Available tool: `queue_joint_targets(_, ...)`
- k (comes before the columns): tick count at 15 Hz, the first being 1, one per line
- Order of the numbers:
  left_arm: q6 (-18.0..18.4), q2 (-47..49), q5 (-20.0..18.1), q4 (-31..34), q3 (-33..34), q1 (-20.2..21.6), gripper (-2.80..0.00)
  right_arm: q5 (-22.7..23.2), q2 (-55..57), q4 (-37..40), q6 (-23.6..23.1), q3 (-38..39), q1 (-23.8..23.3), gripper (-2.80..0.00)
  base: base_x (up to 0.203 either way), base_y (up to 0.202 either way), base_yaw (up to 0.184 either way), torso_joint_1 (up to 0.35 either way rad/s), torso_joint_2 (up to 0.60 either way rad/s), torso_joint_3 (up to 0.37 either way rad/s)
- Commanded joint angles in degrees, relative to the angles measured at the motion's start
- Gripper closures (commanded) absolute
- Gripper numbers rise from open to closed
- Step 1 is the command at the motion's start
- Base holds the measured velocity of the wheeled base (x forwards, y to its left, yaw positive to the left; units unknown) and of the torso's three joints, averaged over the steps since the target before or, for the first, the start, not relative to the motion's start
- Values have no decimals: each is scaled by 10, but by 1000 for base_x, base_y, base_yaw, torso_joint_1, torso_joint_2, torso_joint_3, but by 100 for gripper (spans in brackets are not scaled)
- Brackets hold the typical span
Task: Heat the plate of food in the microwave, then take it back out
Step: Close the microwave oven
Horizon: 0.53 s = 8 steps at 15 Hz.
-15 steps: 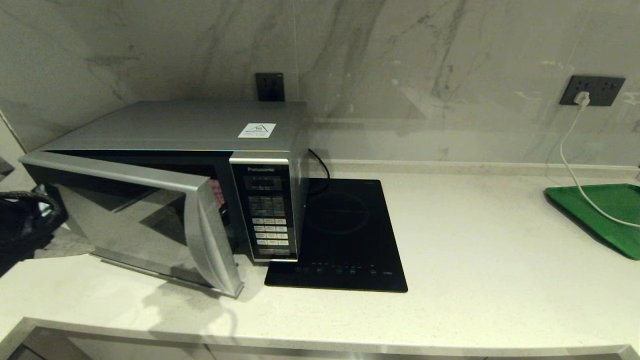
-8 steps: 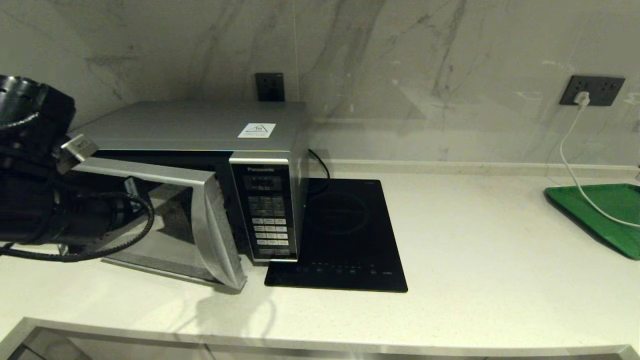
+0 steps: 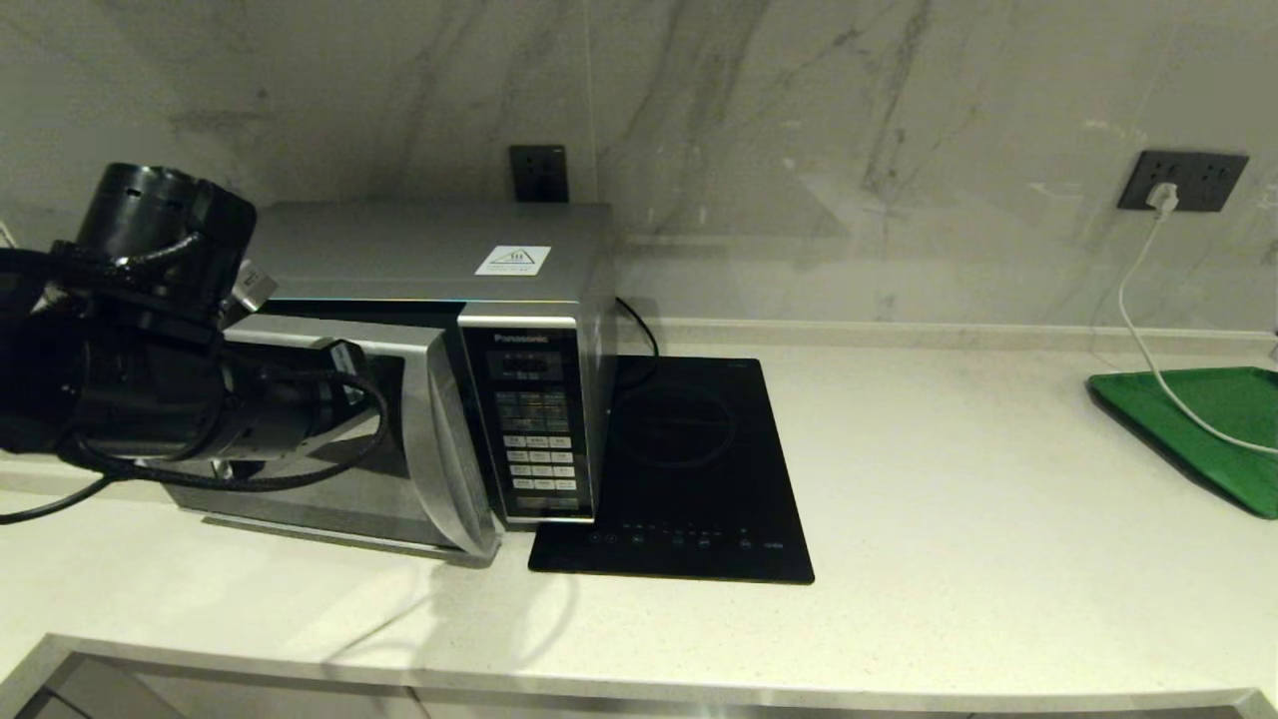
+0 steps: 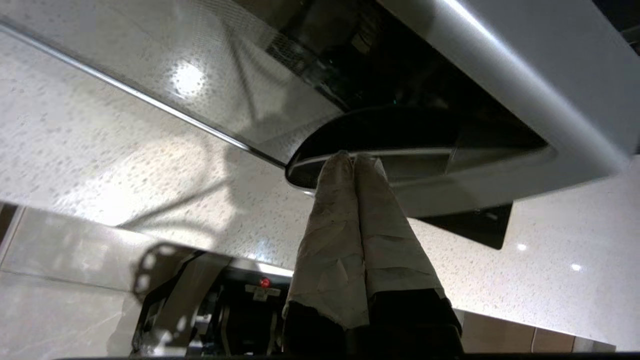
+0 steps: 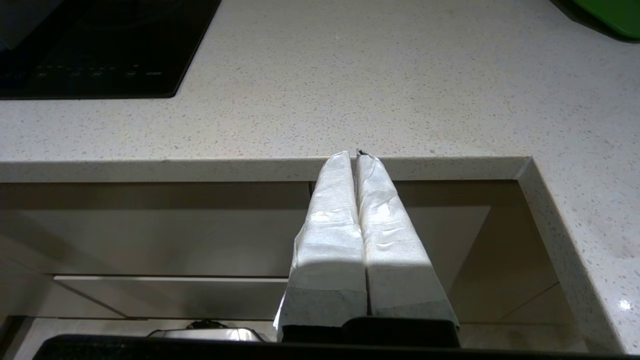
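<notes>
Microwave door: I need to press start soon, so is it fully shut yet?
Not quite. The door stands slightly ajar from the microwave, its handle edge sticking out. The shut left gripper presses on it.

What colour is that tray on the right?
Green; the tray shows best in the head view.

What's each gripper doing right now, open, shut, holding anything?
Left gripper: shut, empty, fingertips against the microwave door.
Right gripper: shut, empty, parked below the counter edge.
</notes>
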Motion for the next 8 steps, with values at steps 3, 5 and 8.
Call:
queue_joint_targets(3, 9, 14, 1, -25, -21, -7, 0, 0, 0, 1, 0, 0, 0, 0, 0, 0, 0, 0, 0, 0)
queue_joint_targets(5, 21, 15, 8, -37, -32, -7, 0, 0, 0, 1, 0, 0, 0, 0, 0, 0, 0, 0, 0, 0)
queue_joint_targets(8, 38, 27, 26, -66, -42, -8, 0, 0, 0, 1, 0, 0, 0, 0, 0, 0, 0, 0, 0, 0)
